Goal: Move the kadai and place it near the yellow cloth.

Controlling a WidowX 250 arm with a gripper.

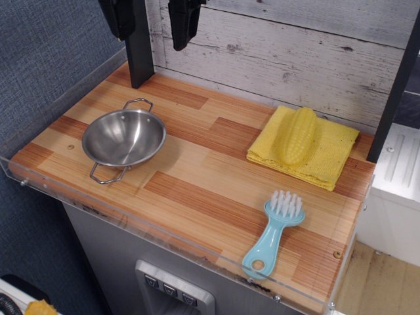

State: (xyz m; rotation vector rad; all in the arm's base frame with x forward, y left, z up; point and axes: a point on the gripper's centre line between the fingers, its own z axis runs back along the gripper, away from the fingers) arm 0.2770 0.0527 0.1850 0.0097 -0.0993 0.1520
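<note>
Steel kadai (124,138): I see it on the left of the wooden table (210,170), upright, empty, its 2 wire loop handles pointing toward the back wall and toward the front edge.
Yellow cloth (331,151): it lies folded at the right rear, well apart from the kadai, with a yellow corn cob (297,136) resting on top.
Gripper (152,23): it hangs above the back left of the table, clear of everything. I see 2 dark fingers with a gap between them, so I read it as spread and holding nothing.
Step in hand: I judge the task not yet started; the pan is untouched.
Next move: I would bring the gripper down over the rim or a loop handle, then carry the pan right to the bare wood just beside the cloth.
Obstacle: a blue brush (274,230) lies at front right, near a low path.
Hidden: the gripper's upper body and the arm are cut off by the top edge.
</note>
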